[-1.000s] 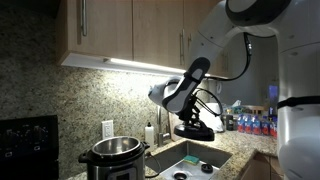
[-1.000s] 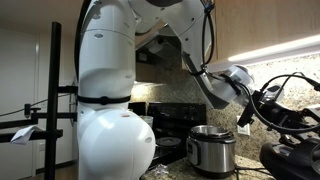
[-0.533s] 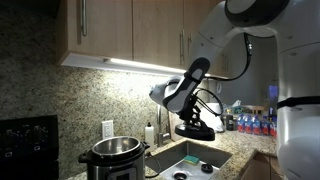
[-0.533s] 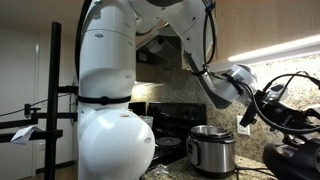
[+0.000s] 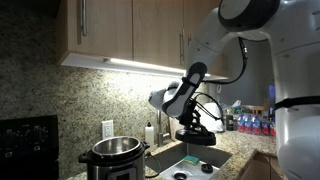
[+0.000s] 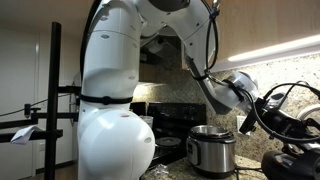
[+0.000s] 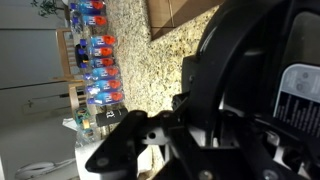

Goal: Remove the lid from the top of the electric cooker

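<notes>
**Over the sink: lid off cooker, held in claw**

At far left in an exterior view, a black appliance (image 5: 25, 145) sits against the granite wall. Next is a wall outlet (image 5: 108, 129), w/ the cooker (image 5: 113, 155) just below it at 6 o'clock. The cooker is open-topped, w/ its steel rim bare. A soap bottle (image 5: 150, 132) stands at the cooker's 2 o'clock.

Further right, the claw (image 5: 190, 120) is clamped tight on the lid (image 5: 198, 135) by its raised handle. The lid hangs in the air, roughly level and well apart from the cooker at its 2–3 o'clock. It is above the sink (image 5: 175, 158), not touching it. The white arm (image 5: 225, 45) comes down to the claw from 1 o'clock. A row of bottles (image 5: 252, 122) sits on the counter at far right.

In the opposite exterior view the cooker (image 6: 212, 150) is centre-right, lidless. The lid (image 6: 292, 166) is low at its 4 o'clock, by the frame edge.

In the wrist view, bottles (image 7: 95, 60) w/ blue caps line the left and the granite counter (image 7: 150, 90) is beside them. Black lid plastic (image 7: 250, 60) fills the right. Can't separate the fingers from the lid there.
</notes>
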